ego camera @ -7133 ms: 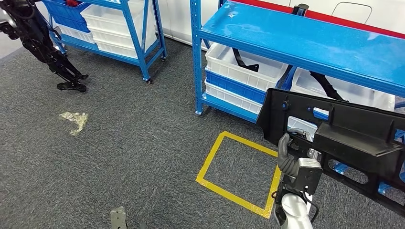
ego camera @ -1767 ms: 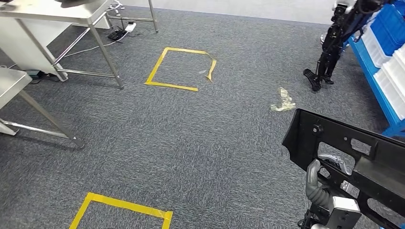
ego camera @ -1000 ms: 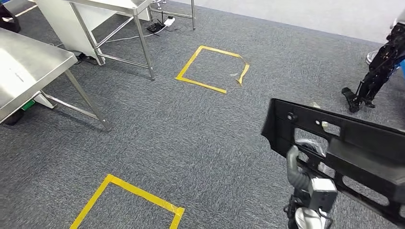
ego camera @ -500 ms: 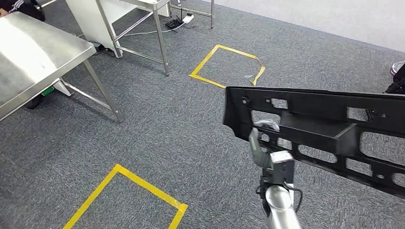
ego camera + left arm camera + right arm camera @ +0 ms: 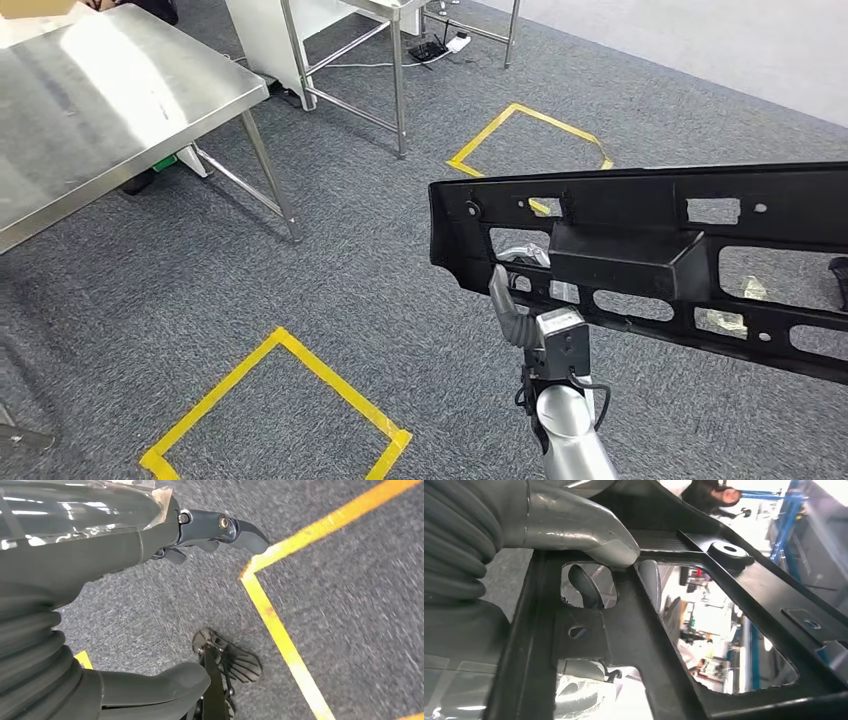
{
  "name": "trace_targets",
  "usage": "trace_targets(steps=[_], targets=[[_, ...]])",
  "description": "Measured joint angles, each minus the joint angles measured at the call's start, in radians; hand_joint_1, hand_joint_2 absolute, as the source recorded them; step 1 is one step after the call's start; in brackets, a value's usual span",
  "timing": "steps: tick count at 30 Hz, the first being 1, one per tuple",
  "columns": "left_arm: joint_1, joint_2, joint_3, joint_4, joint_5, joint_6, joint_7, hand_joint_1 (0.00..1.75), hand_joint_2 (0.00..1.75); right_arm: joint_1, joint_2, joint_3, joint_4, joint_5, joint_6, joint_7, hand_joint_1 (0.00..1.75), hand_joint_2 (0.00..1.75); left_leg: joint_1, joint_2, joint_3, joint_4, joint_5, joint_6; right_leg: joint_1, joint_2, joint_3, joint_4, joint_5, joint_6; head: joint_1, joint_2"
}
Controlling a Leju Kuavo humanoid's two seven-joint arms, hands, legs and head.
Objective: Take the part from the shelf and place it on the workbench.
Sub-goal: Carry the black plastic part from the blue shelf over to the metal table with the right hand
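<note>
Now the part (image 5: 660, 265) sits higher and more level than half a second ago, gripped by the right hand (image 5: 520, 300) over carpet. With the view turned, the desk (image 5: 110, 110) is nearer. The left hand (image 5: 150, 545) hangs open, holding nothing.

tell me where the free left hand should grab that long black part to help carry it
Probably the bare end of the black part that juts out to the robot's left, coming from below. The right hand grips near that end through a cutout, thumb on a rib. The flat frame is full of slots, so fingers could hook an edge. The left hand hangs low over the carpet.
</note>
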Motion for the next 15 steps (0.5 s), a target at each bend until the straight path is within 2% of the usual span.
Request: trace_targets(steps=[2,4,6,7,8,9,10,11,13,14,15], targets=[[0.003,0.002,0.008,0.001,0.023,-0.035,-0.002,0.0,1.75,-0.005,0.004,0.01,-0.001,-0.002,0.001,0.003,1.75,1.75,0.002,-0.003,-0.004,-0.002,0.002,-0.012,-0.001,-0.009,0.0,-0.003,0.007,-0.016,-0.001,0.0],[0.004,0.002,0.019,0.002,0.051,-0.097,-0.003,0.0,1.75,-0.013,0.011,0.025,-0.001,-0.006,0.003,0.008,1.75,1.75,0.003,0.024,-0.023,0.038,-0.025,-0.02,-0.006,-0.02,0.0,-0.006,0.01,-0.031,-0.002,0.0],[0.001,0.0,0.03,0.001,0.071,-0.161,-0.002,0.0,1.75,-0.019,0.018,0.04,0.002,-0.009,0.005,0.013,1.75,1.75,0.003,0.064,-0.08,0.16,-0.089,-0.026,-0.004,-0.035,0.0,-0.006,0.009,-0.044,-0.004,0.0],[0.0,-0.002,0.035,0.001,0.076,-0.182,-0.002,0.0,1.75,-0.02,0.02,0.046,0.004,-0.01,0.005,0.015,1.75,1.75,0.004,0.075,-0.114,0.231,-0.119,-0.029,-0.002,-0.044,0.0,-0.006,0.008,-0.047,-0.004,0.0],[0.001,-0.005,0.038,0.001,0.079,-0.194,-0.001,0.0,1.75,-0.02,0.021,0.052,0.008,-0.011,0.005,0.018,1.75,1.75,0.005,0.08,-0.139,0.281,-0.134,-0.03,0.0,-0.052,0.0,-0.006,0.007,-0.048,-0.004,0.0],[0.001,-0.007,0.039,0.001,0.08,-0.199,0.0,0.0,1.75,-0.02,0.022,0.056,0.01,-0.012,0.003,0.02,1.75,1.75,0.005,0.082,-0.146,0.295,-0.13,-0.031,0.001,-0.061,0.0,-0.006,0.007,-0.049,-0.004,0.0],[0.001,-0.009,0.04,0.001,0.078,-0.199,0.0,0.0,1.75,-0.019,0.024,0.06,0.012,-0.013,0.0,0.023,1.75,1.75,0.005,0.086,-0.132,0.266,-0.108,-0.03,0.001,-0.068,0.0,-0.006,0.006,-0.049,-0.004,0.0],[0.001,-0.01,0.039,0.001,0.074,-0.198,0.002,0.0,1.75,-0.019,0.025,0.063,0.012,-0.013,-0.006,0.027,1.75,1.75,0.005,0.093,-0.101,0.206,-0.075,-0.028,0.001,-0.075,0.002,-0.006,0.006,-0.049,-0.004,0.0],[-0.003,-0.01,0.037,0.001,0.06,-0.191,0.007,0.0,1.75,-0.015,0.026,0.064,0.005,-0.01,-0.018,0.038,1.75,1.75,0.002,0.125,-0.029,0.067,-0.025,-0.022,0.007,-0.088,0.003,-0.005,0.003,-0.044,-0.004,0.0],[-0.006,-0.01,0.035,0.001,0.052,-0.187,0.011,0.0,1.75,-0.011,0.026,0.063,-0.002,-0.009,-0.023,0.043,1.75,1.75,-0.001,0.136,-0.01,0.027,-0.015,-0.017,0.012,-0.095,0.003,-0.005,0.001,-0.041,-0.002,0.0],[-0.009,-0.01,0.032,0.001,0.046,-0.182,0.014,0.0,1.75,-0.005,0.025,0.063,-0.009,-0.007,-0.026,0.047,1.75,1.75,-0.006,0.14,-0.004,0.01,-0.015,-0.012,0.016,-0.101,0.003,-0.005,0.0,-0.037,-0.001,0.0]])
